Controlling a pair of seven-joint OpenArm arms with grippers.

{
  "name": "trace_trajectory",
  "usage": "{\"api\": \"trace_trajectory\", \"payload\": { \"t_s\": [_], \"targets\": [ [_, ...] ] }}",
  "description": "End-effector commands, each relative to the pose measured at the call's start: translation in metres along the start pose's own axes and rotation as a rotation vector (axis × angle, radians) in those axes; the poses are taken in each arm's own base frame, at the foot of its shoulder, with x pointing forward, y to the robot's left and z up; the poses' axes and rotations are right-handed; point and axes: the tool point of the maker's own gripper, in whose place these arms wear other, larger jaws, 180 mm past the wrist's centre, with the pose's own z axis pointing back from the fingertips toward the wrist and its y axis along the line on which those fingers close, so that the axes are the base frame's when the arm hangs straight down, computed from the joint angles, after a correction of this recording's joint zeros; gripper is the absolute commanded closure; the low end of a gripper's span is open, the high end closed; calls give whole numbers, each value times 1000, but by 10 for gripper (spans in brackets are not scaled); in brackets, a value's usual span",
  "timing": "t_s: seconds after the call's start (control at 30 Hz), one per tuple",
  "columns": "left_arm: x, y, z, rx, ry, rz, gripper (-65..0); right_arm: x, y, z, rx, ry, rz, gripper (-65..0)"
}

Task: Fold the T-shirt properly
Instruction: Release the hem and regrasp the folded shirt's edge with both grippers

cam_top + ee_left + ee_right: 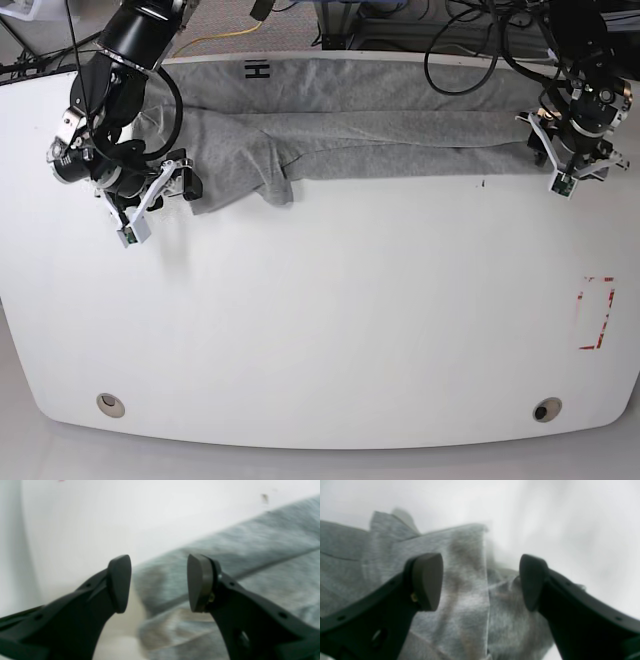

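Stretching beneath everything, the white counter (330, 300) fills most of the base view, its two lower corners rounded. Next in size comes the heather-grey T-shirt (400, 125), laid in a long, shallow band along the upper side of the counter in that view. It runs from the right arm (110, 110) across to the left arm (585, 70), with creases running lengthwise and a rumpled flap pointing down toward the middle, near the right arm. The two black arms come in from the top corners, one over each end of the shirt

The right hand (482, 582) is wide, its fingers well apart above overlapping folds of cloth; one finger overlaps the bunched part in the right wrist view, though whether it touches I cannot tell. The left hand (160, 583) is only partly open, its fingers on either side of a loose corner of the shirt as the left wrist view shows it; contact there is likewise unclear

Smaller still is a broken red outline (595, 313) on the counter's right side, then two round fittings (110, 405) near its lower corners. Smallest is a dark mark (257, 69) on the shirt's upper part
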Motion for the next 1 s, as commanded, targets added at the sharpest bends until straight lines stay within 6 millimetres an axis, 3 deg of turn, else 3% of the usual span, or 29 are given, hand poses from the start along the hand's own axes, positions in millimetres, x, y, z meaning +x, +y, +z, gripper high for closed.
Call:
{"api": "trace_trajectory", "payload": {
  "t_s": [0.0, 0.23, 0.3, 0.43, 0.57, 0.67, 0.83, 0.97],
  "targets": [
    [1, 2, 4, 8, -9, -9, -332, 17, -3, -5, 3, -17, 21, -458],
    [-12, -5, 5, -8, 21, -10, -332, 9, -3, -27, 35, 18, -12, -457],
    [-12, -4, 5, -7, 21, -11, -332, 11, 3, -29, 55, 7, -18, -428],
    [-15, -5, 4, -12, 31, -7, -332, 13, 13, -32, 89, -11, -32, -236],
    [-27, -9, -3, -35, 62, 12, -332, 12, 14, -33, 92, -13, -35, -2],
    [-35, -13, -8, -52, 81, 23, -332, 21, 16, -26, 92, -56, -29, 0],
    [-52, -21, -17, -87, 125, 49, -332, 27, 22, 4, 70, -146, 5, 0],
    [-53, -22, -19, -92, 129, 51, -332, 7, 23, 18, 44, -111, 17, 0]
  ]
}}
